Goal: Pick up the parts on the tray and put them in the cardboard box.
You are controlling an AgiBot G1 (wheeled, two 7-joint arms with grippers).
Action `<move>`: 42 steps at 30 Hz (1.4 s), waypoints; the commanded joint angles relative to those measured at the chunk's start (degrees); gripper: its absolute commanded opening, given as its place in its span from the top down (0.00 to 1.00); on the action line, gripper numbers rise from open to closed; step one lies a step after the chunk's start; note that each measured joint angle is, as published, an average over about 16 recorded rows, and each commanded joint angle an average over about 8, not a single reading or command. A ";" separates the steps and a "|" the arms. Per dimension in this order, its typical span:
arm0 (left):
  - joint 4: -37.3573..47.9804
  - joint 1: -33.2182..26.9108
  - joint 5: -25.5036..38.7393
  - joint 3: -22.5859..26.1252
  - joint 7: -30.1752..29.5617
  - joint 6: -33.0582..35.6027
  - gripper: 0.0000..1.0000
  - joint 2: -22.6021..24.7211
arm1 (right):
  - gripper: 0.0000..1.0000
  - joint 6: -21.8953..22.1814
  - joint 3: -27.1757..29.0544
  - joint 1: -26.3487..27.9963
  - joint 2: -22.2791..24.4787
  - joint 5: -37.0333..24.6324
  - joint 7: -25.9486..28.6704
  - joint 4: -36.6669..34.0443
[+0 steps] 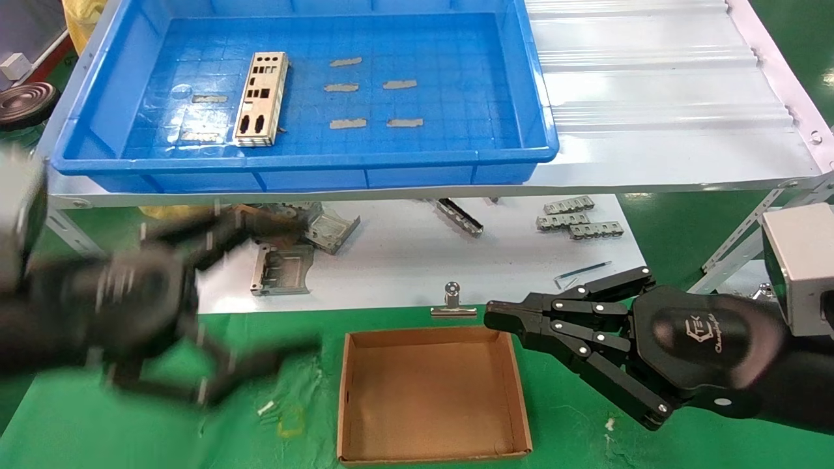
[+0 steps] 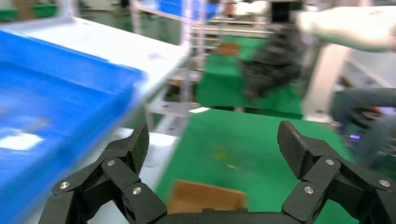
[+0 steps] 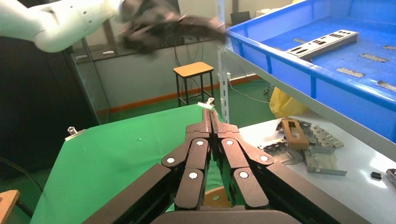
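One silvery port plate (image 1: pixel 261 99) lies flat in the left half of the blue tray (image 1: pixel 534 111), among small grey strips (image 1: pixel 347 123). The cardboard box (image 1: pixel 430 456) sits empty on the green mat below. The left gripper (image 1: pixel 215 306), jaws spread wide and holding nothing, hangs at about the tray's height, left of the box. The right gripper (image 1: pixel 498 317), fingers pressed together and empty, rests just beside the box's far right corner. The thin plate lying flush on the floor could slip from a pinch. The right gripper's housing seems to read "CTEK"; the script beneath is illegible.

Left pincer (image 1: pixel 260 293) motion-blurred in head view; in left wrist view tray (image 2: pixel 56 93) smeared, cardboard box (image 2: pixel 205 198) half hidden behind pincer.
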 commanded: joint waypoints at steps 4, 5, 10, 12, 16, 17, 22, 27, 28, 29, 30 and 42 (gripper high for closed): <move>6.24 -10.12 6.79 2.70 -3.03 -3.75 0.00 3.81 | 1.00 0.00 0.00 0.00 0.00 0.00 0.00 0.00; 8.17 -12.59 8.78 3.53 -3.51 -4.51 0.00 4.83 | 1.00 0.00 0.00 0.00 0.00 0.00 0.00 0.00; 18.39 -23.98 18.32 7.96 -5.85 -7.22 0.00 9.86 | 1.00 0.00 0.00 0.00 0.00 0.00 0.00 0.00; 22.75 -28.09 22.27 9.92 -6.78 -8.31 0.00 11.87 | 1.00 0.00 0.00 0.00 0.00 0.00 0.00 0.00; 31.09 -34.61 29.10 13.45 -8.26 -10.19 0.00 15.47 | 1.00 0.00 0.00 0.00 0.00 0.00 0.00 0.00; 32.97 -35.95 30.61 14.25 -8.61 -10.62 0.00 16.24 | 1.00 0.00 0.00 0.00 0.00 0.00 0.00 0.00; 40.41 -40.58 35.88 17.13 -10.72 -12.10 0.00 19.02 | 0.95 0.00 0.00 0.00 0.00 0.00 0.00 0.00; 45.74 -42.73 37.66 18.09 -13.05 -12.94 0.00 20.49 | 0.33 0.00 0.00 0.00 0.00 0.00 0.00 0.00; 46.66 -43.02 37.76 18.14 -13.42 -13.04 0.00 20.69 | 0.20 0.00 0.00 0.00 0.00 0.00 0.00 0.00; 47.59 -43.29 37.83 18.16 -13.80 -13.20 0.00 20.90 | 0.08 0.00 0.00 0.00 0.00 0.00 0.00 0.00; 48.48 -43.55 37.88 18.18 -14.12 -13.35 0.00 21.12 | 0.00 0.00 0.00 0.00 0.00 0.00 0.00 0.00; 54.97 -45.55 39.65 19.12 -14.51 -15.53 0.02 23.16 | 0.00 0.00 0.00 0.00 0.00 0.00 0.00 0.00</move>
